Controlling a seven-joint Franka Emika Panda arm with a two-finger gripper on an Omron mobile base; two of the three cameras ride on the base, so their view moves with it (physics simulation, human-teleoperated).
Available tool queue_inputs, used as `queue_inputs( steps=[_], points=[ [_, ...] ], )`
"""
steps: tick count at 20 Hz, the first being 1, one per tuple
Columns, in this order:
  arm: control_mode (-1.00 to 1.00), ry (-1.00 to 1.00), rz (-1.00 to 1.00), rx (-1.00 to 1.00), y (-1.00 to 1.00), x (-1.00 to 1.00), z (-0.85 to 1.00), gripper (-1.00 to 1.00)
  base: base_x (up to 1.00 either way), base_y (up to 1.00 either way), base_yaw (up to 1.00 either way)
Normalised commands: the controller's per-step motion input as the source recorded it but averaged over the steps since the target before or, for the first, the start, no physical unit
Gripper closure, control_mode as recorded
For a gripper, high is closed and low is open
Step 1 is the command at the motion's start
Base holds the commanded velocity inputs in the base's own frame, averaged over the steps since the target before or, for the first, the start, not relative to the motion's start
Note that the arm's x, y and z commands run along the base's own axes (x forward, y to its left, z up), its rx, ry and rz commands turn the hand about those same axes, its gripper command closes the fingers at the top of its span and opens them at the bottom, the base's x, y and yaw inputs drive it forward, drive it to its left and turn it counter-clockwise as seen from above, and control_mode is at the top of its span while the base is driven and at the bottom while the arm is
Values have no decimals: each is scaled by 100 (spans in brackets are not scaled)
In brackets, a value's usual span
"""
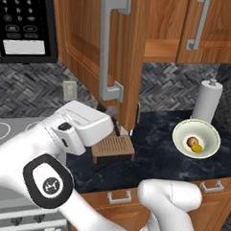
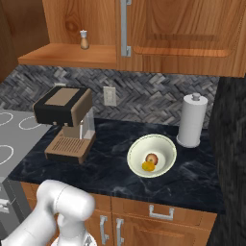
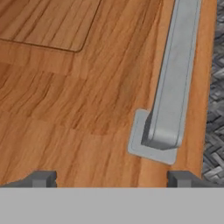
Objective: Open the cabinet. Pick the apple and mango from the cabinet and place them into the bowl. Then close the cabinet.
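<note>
The bowl [image 1: 196,138] stands on the dark marbled table [image 2: 110,168], toward its right side, and holds both fruits: the reddish-brown apple [image 1: 192,141] and the yellow mango [image 1: 197,148] lie touching each other at its bottom, the mango nearer the front rim. In the right base view the apple [image 2: 152,159] sits just behind the mango [image 2: 148,166] inside the bowl [image 2: 152,155].

The cabinet [image 1: 126,46] hangs above the table with its left door [image 1: 88,34] swung out toward the robot; the open compartment shows a bare wooden shelf [image 2: 69,55] carrying a small shaker [image 2: 84,40] at the back. The neighbouring door [image 2: 182,33] is shut.

Just behind and right of the bowl stands a white paper towel roll [image 1: 206,100], upright and apart from the bowl. Left of the bowl, a coffee machine [image 2: 67,122] sits under the open compartment, with a wall outlet [image 2: 110,95] on the herringbone backsplash behind it. A microwave [image 1: 24,24] hangs to the left above the stove top [image 2: 9,139].

The gripper [image 3: 111,178] faces the outer face of the open door, close to the lower end of its long grey bar handle [image 3: 173,83]. The fingers [image 3: 41,178] are spread wide with nothing between them; the handle's base plate lies just above the right finger tip. The door's free edge runs close beside the handle, with backsplash showing past it. The table between the coffee machine and the bowl is bare.
</note>
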Motion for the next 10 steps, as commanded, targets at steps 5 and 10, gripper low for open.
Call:
queue_inputs(
  steps=[5,10],
  points=[
    [-100,3,0,0,-47,8,0,-100,0,0,0],
    [-100,6,0,0,-59,11,0,-100,0,0,0]
  ],
)
